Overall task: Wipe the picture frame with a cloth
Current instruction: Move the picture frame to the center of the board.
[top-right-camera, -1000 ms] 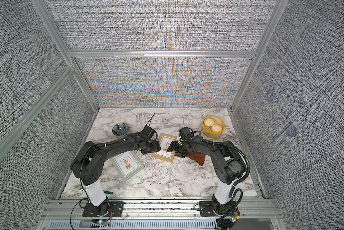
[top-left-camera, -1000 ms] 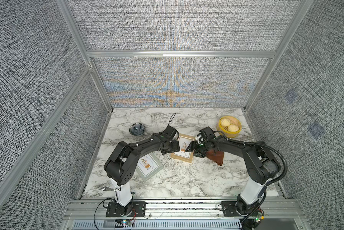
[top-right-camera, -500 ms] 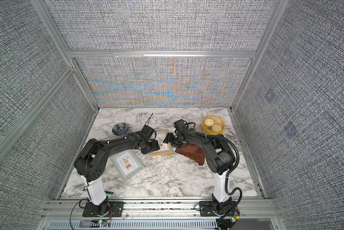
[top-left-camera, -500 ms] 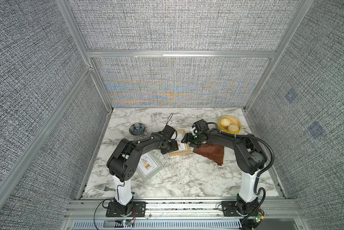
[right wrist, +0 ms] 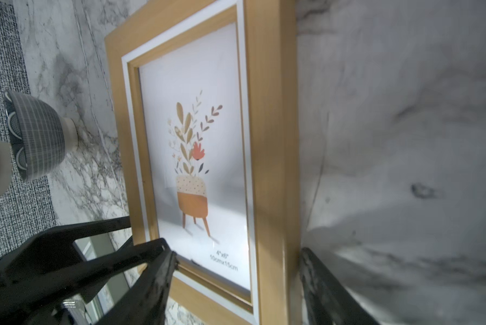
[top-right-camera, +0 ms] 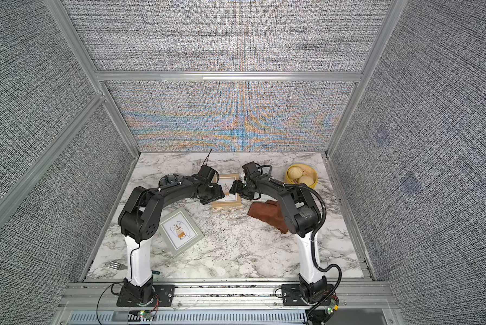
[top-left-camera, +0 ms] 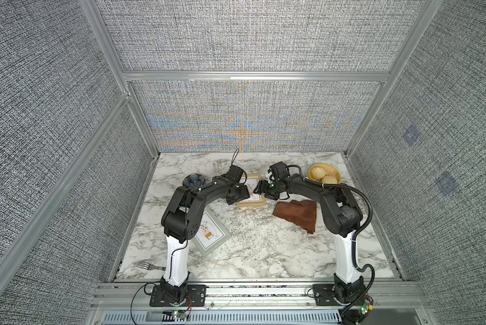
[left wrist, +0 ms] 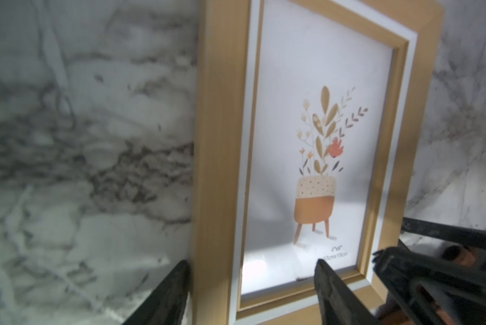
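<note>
The wooden picture frame (top-left-camera: 252, 183) (top-right-camera: 227, 183) with a potted-plant print lies flat on the marble, mid-table. My left gripper (top-left-camera: 243, 194) (left wrist: 253, 264) is shut on one of its sides, one finger against the outer edge and the other on the glass. My right gripper (top-left-camera: 260, 190) (right wrist: 239, 253) grips the opposite side, one finger on the glass (right wrist: 208, 174) and one against the outer edge. The reddish-brown cloth (top-left-camera: 295, 214) (top-right-camera: 267, 214) lies crumpled on the table beside the right arm, untouched by either gripper.
A grey picture frame (top-left-camera: 210, 233) lies flat by the left arm's base. A dark patterned bowl (top-left-camera: 193, 180) (right wrist: 36, 140) sits back left, a yellow bowl with buns (top-left-camera: 324, 174) back right. A fork (top-left-camera: 147, 265) lies at the front left edge.
Both grippers have carried the wooden frame toward the back and squared it up. The right arm has come off the cloth, which now lies more exposed.
</note>
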Robot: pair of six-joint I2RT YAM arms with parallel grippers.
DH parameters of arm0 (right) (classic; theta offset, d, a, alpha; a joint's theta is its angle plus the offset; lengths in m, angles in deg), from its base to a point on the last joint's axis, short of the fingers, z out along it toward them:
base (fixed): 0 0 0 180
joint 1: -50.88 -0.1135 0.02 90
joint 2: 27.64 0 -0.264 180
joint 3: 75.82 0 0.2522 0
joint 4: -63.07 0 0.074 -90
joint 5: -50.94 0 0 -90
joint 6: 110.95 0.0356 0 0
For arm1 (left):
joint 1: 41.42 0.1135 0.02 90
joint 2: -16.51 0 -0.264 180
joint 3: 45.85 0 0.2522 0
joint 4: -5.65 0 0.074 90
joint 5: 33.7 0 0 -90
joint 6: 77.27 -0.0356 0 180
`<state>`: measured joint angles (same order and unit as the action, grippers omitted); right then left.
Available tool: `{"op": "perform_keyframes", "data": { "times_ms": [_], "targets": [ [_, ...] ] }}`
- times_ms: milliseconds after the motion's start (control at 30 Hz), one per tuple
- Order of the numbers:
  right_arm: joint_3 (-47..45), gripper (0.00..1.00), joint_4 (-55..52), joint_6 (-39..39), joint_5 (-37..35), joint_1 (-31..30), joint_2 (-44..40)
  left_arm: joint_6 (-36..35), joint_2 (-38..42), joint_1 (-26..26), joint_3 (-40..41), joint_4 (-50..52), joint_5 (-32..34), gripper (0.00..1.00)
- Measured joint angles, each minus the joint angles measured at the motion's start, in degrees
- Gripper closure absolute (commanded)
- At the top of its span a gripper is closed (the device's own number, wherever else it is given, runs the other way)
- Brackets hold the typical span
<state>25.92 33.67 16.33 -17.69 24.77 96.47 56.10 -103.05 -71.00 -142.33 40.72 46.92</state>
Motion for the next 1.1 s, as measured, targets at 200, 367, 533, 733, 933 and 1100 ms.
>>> {"op": "perform_keyframes", "data": {
  "times_ms": [200, 367, 533, 733, 933, 1100],
  "targets": [
    [6.1, 0.29, 0.9, -0.17, -1.68, 0.74, 4.33, 0.28, -4.39, 0.94, -6.71, 0.98, 0.92, 0.3],
    [7.96, 0.27, 1.33, -0.09, -2.91, 1.01, 5.62, 0.52, -6.25, 1.09, -10.29, 3.02, 1.95, 0.3],
    [4.87, 0.14, 1.4, -0.11, -3.1, 1.95, 3.04, -0.39, -4.2, 1.07, -10.12, 4.07, 2.75, 0.2],
    [-3.02, 0.1, 0.39, -3.28, -7.23, 4.42, -7.06, -2.62, 6.14, 1.62, -2.95, 6.27, 7.5, 0.1],
    [-5.75, 0.1, -0.87, -9.46, -4.31, 0.9, -12.63, -2.84, 22.71, 3.26, 10.82, 9.57, 11.76, 0.08],
    [-5.42, 0.1, -2.03, -11.91, 0.87, -6.38, -11.56, 1.16, 37.51, 5.49, 23.93, 15.32, 17.84, 0.09]
  ]
}}
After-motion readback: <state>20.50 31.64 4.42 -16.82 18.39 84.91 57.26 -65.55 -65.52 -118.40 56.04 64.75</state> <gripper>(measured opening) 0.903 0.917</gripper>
